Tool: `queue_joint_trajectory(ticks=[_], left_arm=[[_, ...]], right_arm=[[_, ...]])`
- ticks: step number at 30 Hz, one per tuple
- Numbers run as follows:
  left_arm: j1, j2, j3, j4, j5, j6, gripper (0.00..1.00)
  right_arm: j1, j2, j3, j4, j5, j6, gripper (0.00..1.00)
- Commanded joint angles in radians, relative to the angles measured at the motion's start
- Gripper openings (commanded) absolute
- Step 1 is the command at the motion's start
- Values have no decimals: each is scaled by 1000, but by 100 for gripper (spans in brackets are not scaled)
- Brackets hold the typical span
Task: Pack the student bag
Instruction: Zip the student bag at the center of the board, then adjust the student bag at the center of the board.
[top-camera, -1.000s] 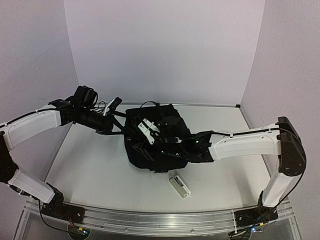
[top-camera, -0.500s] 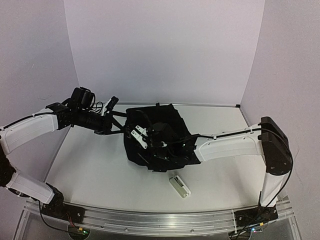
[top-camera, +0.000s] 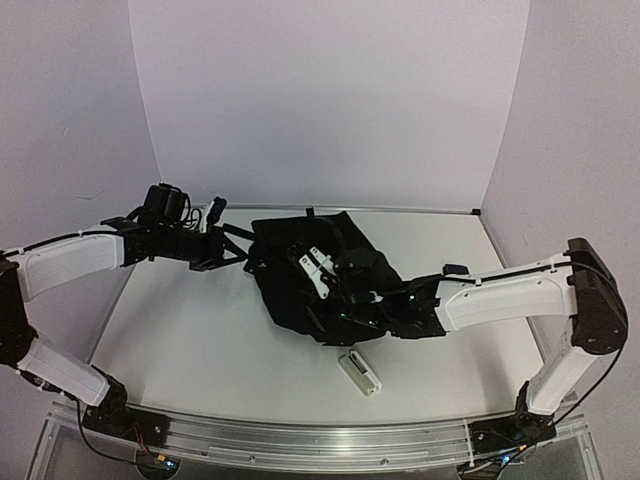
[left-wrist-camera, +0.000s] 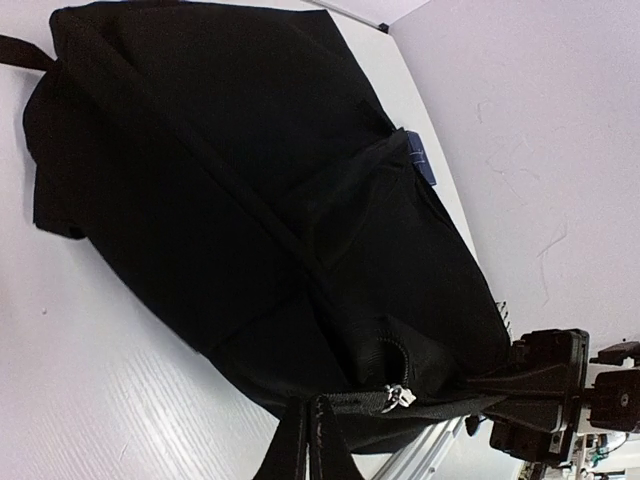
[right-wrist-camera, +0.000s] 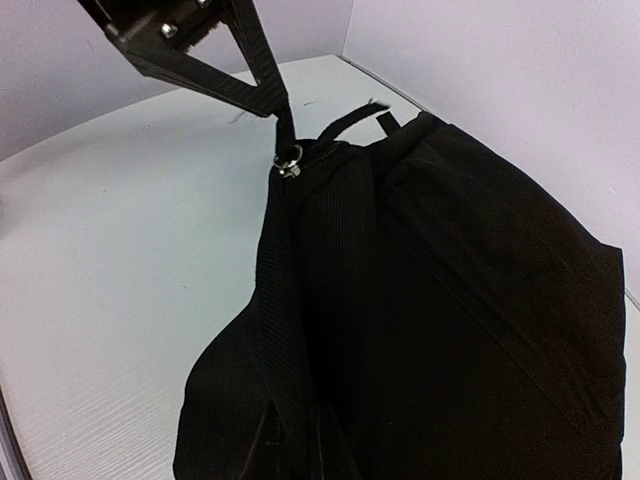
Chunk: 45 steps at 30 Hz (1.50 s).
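1 student bag (top-camera: 290, 300), black, lies mid-bench toward the far edge. The left gripper (top-camera: 238, 258) is clamped on its zipper end, the right gripper (top-camera: 320, 270) clenched on its fabric. 1 small white object (top-camera: 359, 373) lies near the front edge.

High overhead view takes in everything; both wrist views closely share the student bag (left-wrist-camera: 200, 180) from opposite sides.

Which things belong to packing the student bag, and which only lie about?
For the job: student bag, left gripper shut on its zipper end, right gripper shut on its fabric.
Lying about: small white object on the table, perhaps meant for packing.
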Motion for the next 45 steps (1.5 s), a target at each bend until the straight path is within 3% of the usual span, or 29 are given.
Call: queue_joint_trajectory(ticks=[1, 11, 17, 18, 20, 22, 24, 26, 33, 39, 45], left_arm=[[107, 87, 39, 219, -97, -41, 0], [202, 219, 77, 247, -168, -74, 0], [203, 223, 59, 319, 6, -57, 0], [203, 218, 57, 320, 33, -51, 0], [203, 197, 50, 316, 68, -46, 8], [203, 175, 35, 300, 56, -57, 29], [205, 154, 31, 272, 32, -77, 54], [205, 135, 23, 228, 22, -105, 68], [176, 86, -71, 252, 101, -232, 89], [47, 34, -135, 184, 54, -291, 91], [-37, -26, -243, 185, 20, -396, 92]], right_arm=[[26, -125, -59, -20, -4, 105, 0], [49, -195, -107, -26, 9, 140, 0], [52, -196, -103, -26, 14, 149, 2], [52, -197, -98, -26, 19, 155, 10], [52, -202, -85, -26, 73, 180, 42], [51, -209, -72, -29, 177, 217, 66], [36, -208, -51, -63, 290, 250, 81], [-3, -197, -18, -121, 300, 275, 87], [-307, -105, 29, -198, -1, 376, 91], [-513, 26, 58, -198, -271, 402, 85], [-607, 98, 52, -191, -465, 403, 78]])
